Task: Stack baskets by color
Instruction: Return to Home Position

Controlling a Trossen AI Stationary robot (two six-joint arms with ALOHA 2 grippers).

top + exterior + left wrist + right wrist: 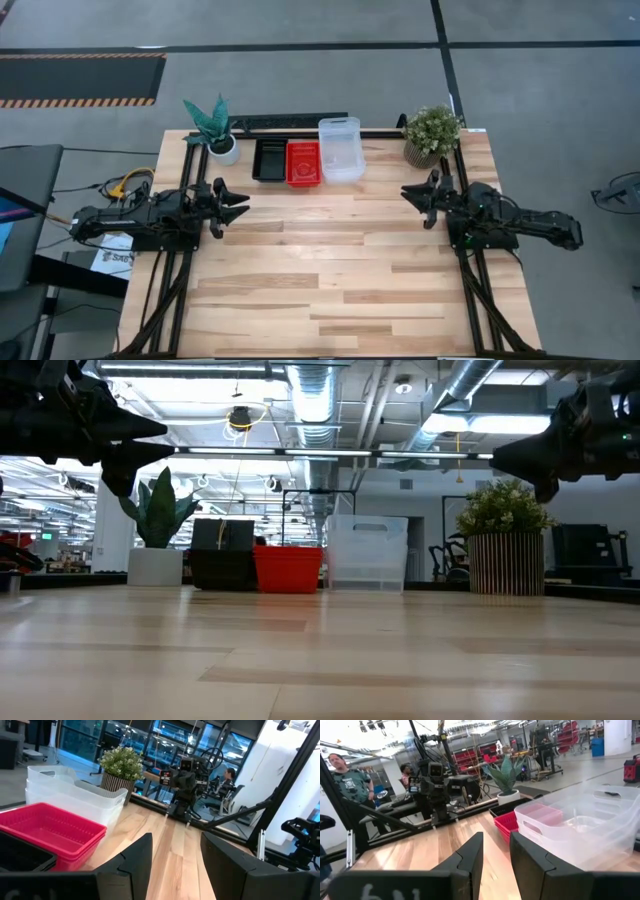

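Left end effector (238,205): fingers spread, empty, raised over its own side of the bench (330,270).
Right end effector (414,198): fingers slightly apart, empty, raised opposite the left one.
Baskets: black stack (268,160), red stack (303,163) and clear stack (341,150) stand side by side, off to one side of each end effector's nose and between the two.
Risk: small, I judge. A wide retracting swing could clip the clear stack, nearest the right end effector, or the potted plant (432,130) near it.

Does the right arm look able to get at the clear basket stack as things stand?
Probably yes. The right gripper hovers open over bare table, and nothing lies between it and the clear basket stack at the far edge; the bushy potted plant stands off to one side.
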